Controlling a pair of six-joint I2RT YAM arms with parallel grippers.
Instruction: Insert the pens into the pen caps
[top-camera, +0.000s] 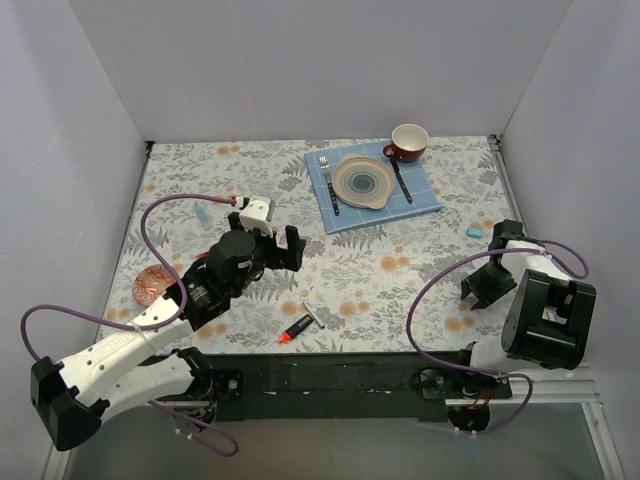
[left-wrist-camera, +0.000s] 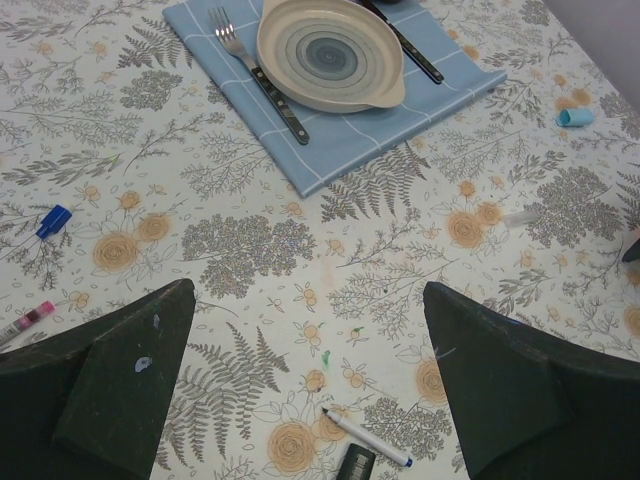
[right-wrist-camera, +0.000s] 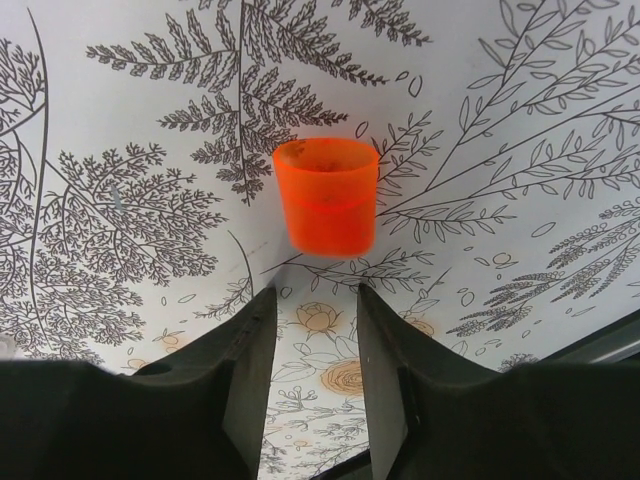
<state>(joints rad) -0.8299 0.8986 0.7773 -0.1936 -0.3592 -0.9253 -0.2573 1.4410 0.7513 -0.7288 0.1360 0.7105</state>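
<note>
- While I am watching the wrist feeds, my left gripper (left-wrist-camera: 310, 290) is hanging wide open over the floral tablecloth (left-wrist-camera: 240, 250), gripping nothing.
- A white-grey pen (left-wrist-camera: 366, 438) is lying near its fingers, just beside a black marker (left-wrist-camera: 354, 464).
- My right gripper (right-wrist-camera: 313, 297) is hovering with jaws slightly parted and empty, the orange cap (right-wrist-camera: 326, 195) lying just beyond its fingertips.

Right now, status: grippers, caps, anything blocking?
Left gripper open, empty. Right gripper open, bright orange plastic cap just ahead of its fingertips, ungripped. Nothing between.
</note>
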